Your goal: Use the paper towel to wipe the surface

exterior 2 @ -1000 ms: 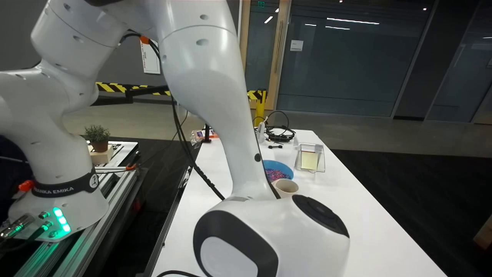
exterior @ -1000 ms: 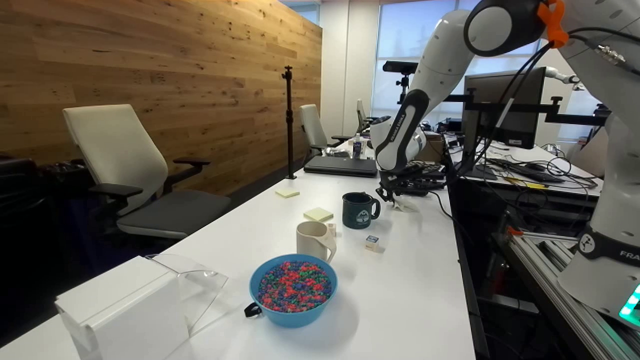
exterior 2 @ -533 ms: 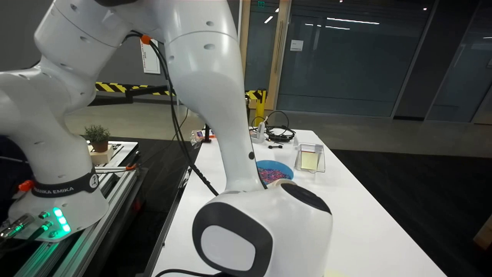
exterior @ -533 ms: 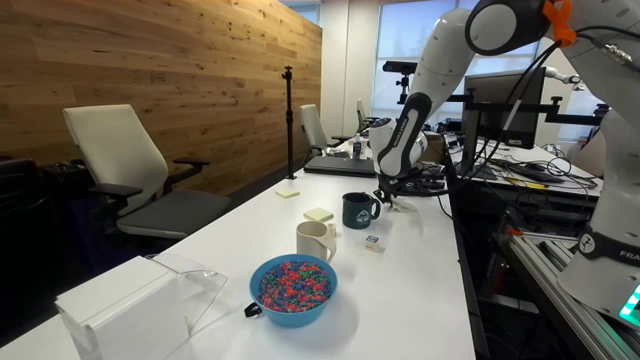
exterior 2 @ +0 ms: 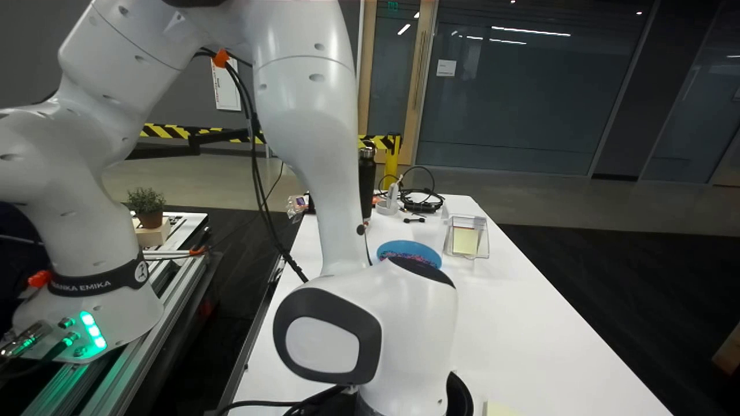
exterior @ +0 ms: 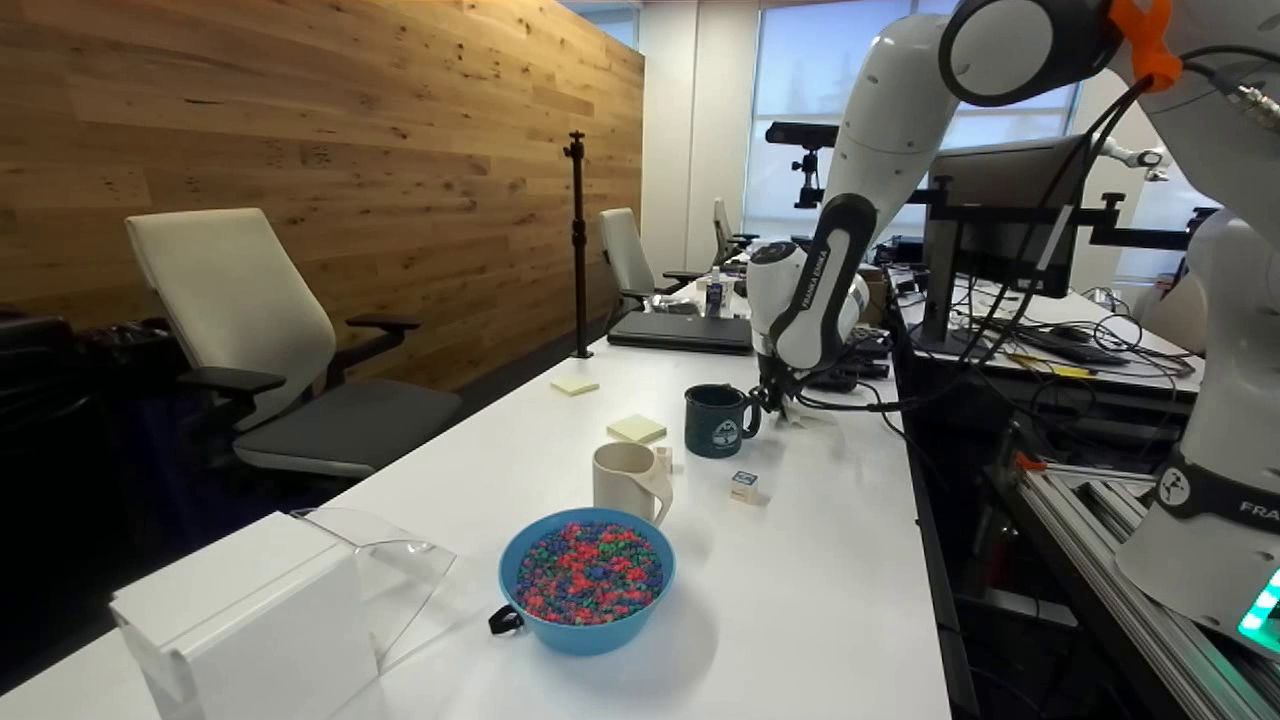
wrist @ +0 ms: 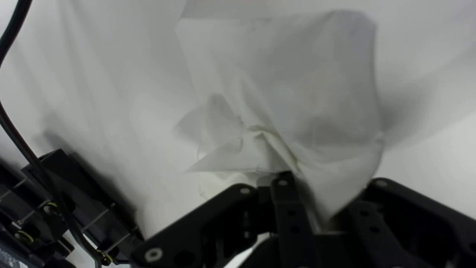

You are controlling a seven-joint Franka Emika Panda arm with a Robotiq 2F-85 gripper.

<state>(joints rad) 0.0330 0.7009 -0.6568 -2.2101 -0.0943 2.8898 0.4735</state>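
Observation:
The paper towel (wrist: 297, 89) is a white crumpled piece that fills the middle of the wrist view. Its lower end is pinched between the dark fingers of my gripper (wrist: 327, 186), and its loose part spreads over the white surface (wrist: 431, 149). The towel partly hides the fingertips. In an exterior view the gripper (exterior: 778, 400) is low over the white tabletop (exterior: 830, 600), just beside the dark mug's handle. A little of the towel (exterior: 805, 418) shows behind the gripper there. In an exterior view the arm's wrist hides gripper and towel above the tabletop (exterior 2: 555, 346).
The dark mug (exterior: 714, 425) is close to the gripper. A small cube (exterior: 744, 487), cream mug (exterior: 625, 480), blue bowl (exterior: 590, 640) and sticky notes (exterior: 637, 429) stand nearer the camera. Black equipment (wrist: 81, 201) and a cable (wrist: 22, 141) lie beside the towel. A black case (exterior: 680, 332) lies behind.
The arm's wrist has shifted toward the robot's base side and turned more upright. The gripper stays low beside the dark mug with the towel in it. The objects on the table have not moved.

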